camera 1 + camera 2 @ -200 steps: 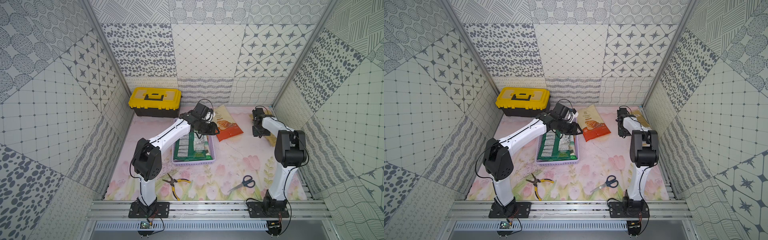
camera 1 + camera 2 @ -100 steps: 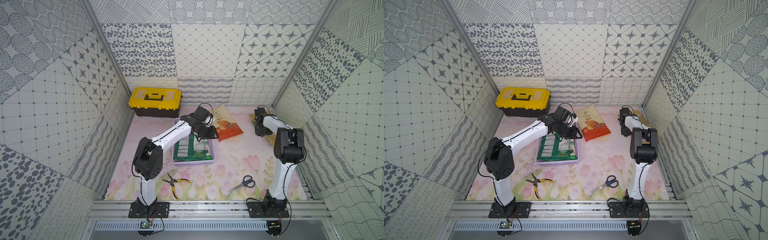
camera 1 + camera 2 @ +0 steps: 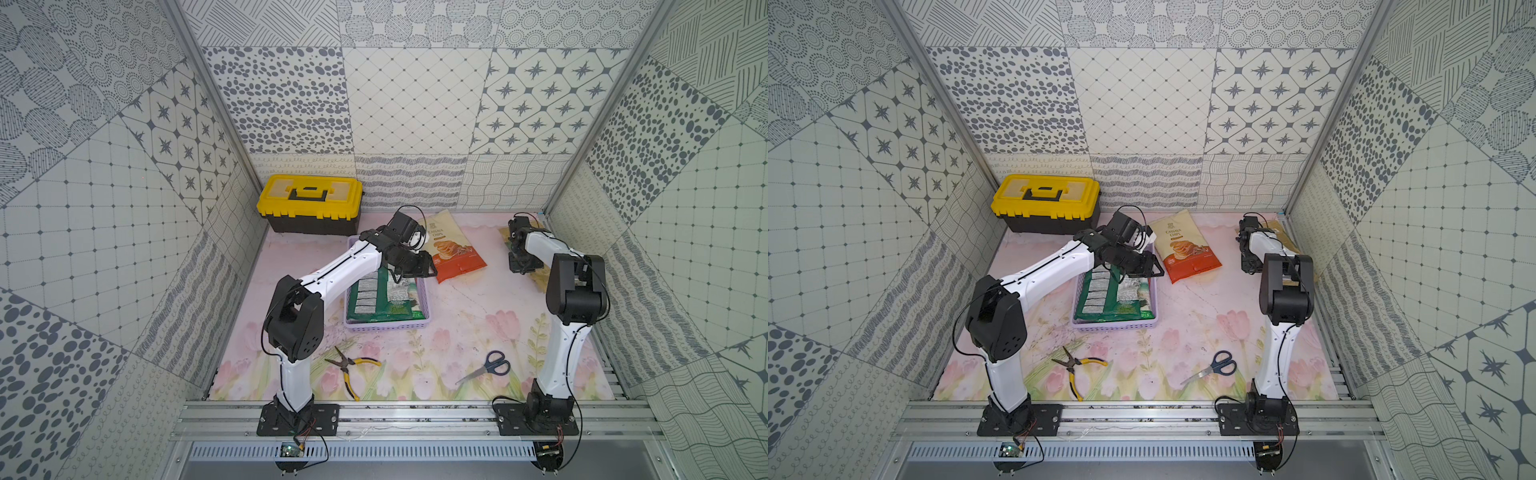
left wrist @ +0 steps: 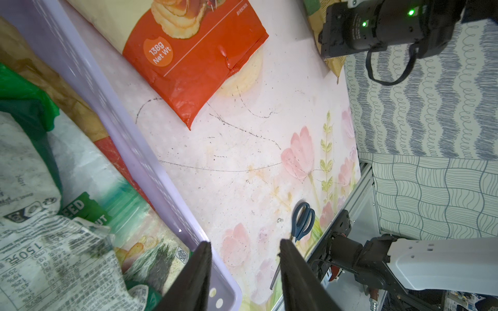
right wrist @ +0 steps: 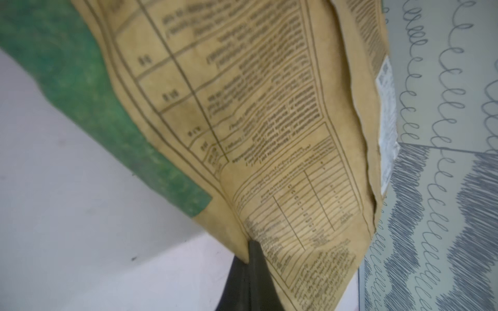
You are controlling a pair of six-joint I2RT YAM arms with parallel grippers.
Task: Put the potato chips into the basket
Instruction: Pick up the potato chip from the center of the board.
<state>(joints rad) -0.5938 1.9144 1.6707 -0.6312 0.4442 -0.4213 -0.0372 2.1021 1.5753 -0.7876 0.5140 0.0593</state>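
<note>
1. Pinching only a thin corner fold of the tan bag (image 5: pixel 269 134), the right gripper (image 5: pixel 250 249) is pressing its fingers together on matte, papery material. I judge the bag is liable to slip out during the carry.
2. That bag is sitting well apart from the basket (image 3: pixel 386 326), against the side wall, so a lift is risking a scrape along that wall.
3. The left gripper (image 4: pixel 244 258) is hovering over the basket's far corner, fingers spread and holding nothing. It is sitting in the likely drop path, so the arms are risking a collision.
4. Green bags (image 3: pixel 374 303) are already filling the basket, so another bag is risking a perch on the rim.
5. The cassava bag (image 3: pixel 451 253) is lying just to the right of the basket. Scissors (image 3: pixel 486 365) and pliers (image 3: pixel 349 368) are lying nearer the robot's bases than the basket, and the toolbox (image 3: pixel 309 205) is standing behind it.
</note>
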